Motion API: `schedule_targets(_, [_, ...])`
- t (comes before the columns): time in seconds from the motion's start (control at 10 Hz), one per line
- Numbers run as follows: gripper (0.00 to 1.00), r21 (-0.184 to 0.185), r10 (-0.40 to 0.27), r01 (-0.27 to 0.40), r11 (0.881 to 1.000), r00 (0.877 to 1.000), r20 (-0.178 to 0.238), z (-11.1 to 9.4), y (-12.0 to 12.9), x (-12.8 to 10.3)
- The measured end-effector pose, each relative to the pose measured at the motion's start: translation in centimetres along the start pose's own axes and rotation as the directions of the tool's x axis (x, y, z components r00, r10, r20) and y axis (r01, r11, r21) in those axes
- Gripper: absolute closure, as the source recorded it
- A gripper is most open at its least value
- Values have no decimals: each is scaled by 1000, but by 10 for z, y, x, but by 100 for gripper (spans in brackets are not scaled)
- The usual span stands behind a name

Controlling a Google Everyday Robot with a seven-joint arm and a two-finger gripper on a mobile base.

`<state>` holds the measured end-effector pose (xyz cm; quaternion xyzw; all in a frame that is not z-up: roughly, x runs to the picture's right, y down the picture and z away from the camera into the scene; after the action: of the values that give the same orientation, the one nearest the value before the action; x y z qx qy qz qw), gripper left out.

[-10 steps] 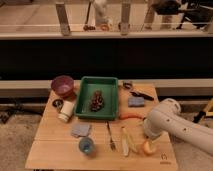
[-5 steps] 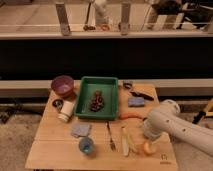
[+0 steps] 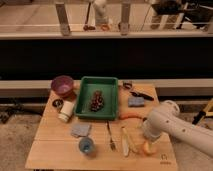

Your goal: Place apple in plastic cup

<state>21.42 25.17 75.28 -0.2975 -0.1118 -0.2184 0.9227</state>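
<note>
Apple (image 3: 148, 148) lies by the near right corner of the table (image 3: 50, 152), just right of the banana (image 3: 127, 142); the gripper (image 3: 149, 138) hangs directly over it, whether gripping it I cannot tell. Best seat the grasp squarely, then carry left to the blue cup (image 3: 86, 145), likely the plastic one; the arm (image 3: 172, 120) reaches in from the right, wrist bent down
</note>
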Motion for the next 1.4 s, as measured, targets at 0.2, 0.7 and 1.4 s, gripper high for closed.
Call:
schedule_targets(0.2, [20, -5, -15, 15, 1000, 1000, 3, 1, 2, 0])
schedule_targets(0.7, [20, -11, -45, 46, 999, 999, 11, 3, 3, -1])
schedule_targets(1.4, [20, -5, -69, 69, 998, 997, 46, 3, 9, 14])
